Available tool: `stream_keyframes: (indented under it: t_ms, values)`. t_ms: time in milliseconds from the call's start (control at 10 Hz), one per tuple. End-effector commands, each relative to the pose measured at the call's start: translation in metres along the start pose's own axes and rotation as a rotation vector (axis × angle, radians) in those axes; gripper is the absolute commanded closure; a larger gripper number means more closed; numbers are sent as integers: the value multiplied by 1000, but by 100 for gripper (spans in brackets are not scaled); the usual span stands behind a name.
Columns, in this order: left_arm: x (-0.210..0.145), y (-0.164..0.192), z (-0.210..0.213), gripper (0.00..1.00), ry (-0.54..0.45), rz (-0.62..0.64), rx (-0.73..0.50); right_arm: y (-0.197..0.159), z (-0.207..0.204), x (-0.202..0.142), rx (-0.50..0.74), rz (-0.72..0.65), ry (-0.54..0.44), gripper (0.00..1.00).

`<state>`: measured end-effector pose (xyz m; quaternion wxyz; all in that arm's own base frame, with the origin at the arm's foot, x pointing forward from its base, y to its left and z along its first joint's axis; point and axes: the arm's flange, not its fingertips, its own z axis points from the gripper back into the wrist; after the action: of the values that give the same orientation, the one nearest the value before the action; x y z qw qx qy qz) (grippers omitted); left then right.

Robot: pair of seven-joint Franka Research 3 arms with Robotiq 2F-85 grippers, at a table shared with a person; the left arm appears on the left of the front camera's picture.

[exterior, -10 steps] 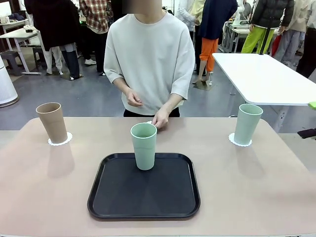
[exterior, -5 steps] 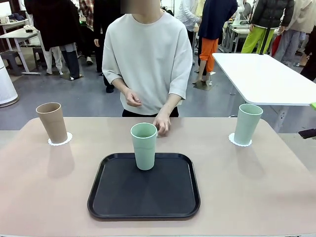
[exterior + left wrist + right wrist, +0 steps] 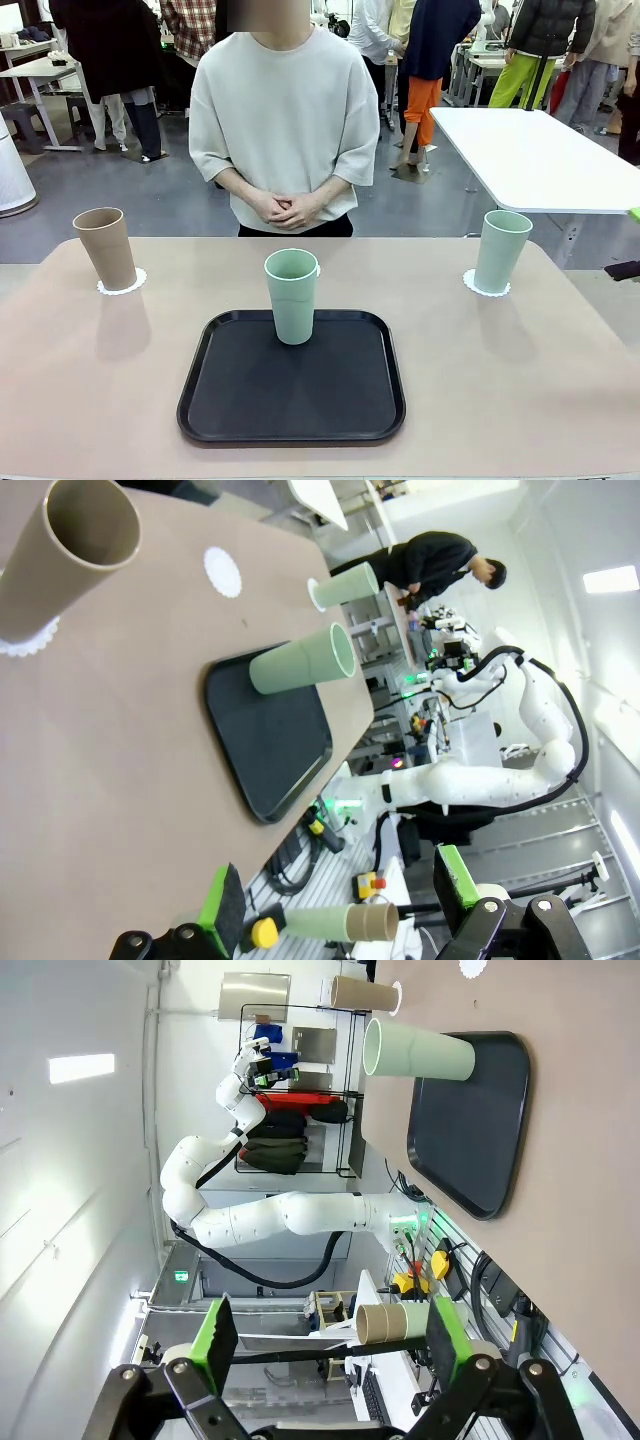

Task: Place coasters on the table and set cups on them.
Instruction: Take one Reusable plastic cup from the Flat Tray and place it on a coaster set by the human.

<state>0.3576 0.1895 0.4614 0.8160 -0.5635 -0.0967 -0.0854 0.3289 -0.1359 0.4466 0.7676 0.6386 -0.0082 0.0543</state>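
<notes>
A tan cup (image 3: pixel 105 247) stands on a coaster (image 3: pixel 122 283) at the table's (image 3: pixel 480 380) far left. At the far right a mint cup (image 3: pixel 501 250) stands on another coaster (image 3: pixel 485 287). A second mint cup (image 3: pixel 291 295) stands upright at the back of a black tray (image 3: pixel 291 400). Behind it a bare coaster (image 3: pixel 222 572) lies on the table, and only its edge (image 3: pixel 317 268) peeks out in the front view. My left gripper (image 3: pixel 340 900) is open and holds nothing, well back from the table. My right gripper (image 3: pixel 330 1345) is also open and holds nothing, off the table's edge.
A person stands at the far side with both hands (image 3: pixel 285 210) clasped at the waist, off the table. A white table (image 3: pixel 530 150) stands behind at the right. Other people move about in the background.
The person's hand set a coaster down behind the middle cup, then drew back. Both hands are now clasped. The cups, tray and grippers have not moved.
</notes>
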Motion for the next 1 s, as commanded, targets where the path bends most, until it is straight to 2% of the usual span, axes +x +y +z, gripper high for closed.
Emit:
stream_keyframes:
  t_ms: [0,900]
  values:
    - [-1,-2,1,0,-5,-7,-4,1,0,0,-2,-16,0,0]
    - [-1,-2,1,0,-5,-7,-4,1,0,0,-2,-16,0,0]
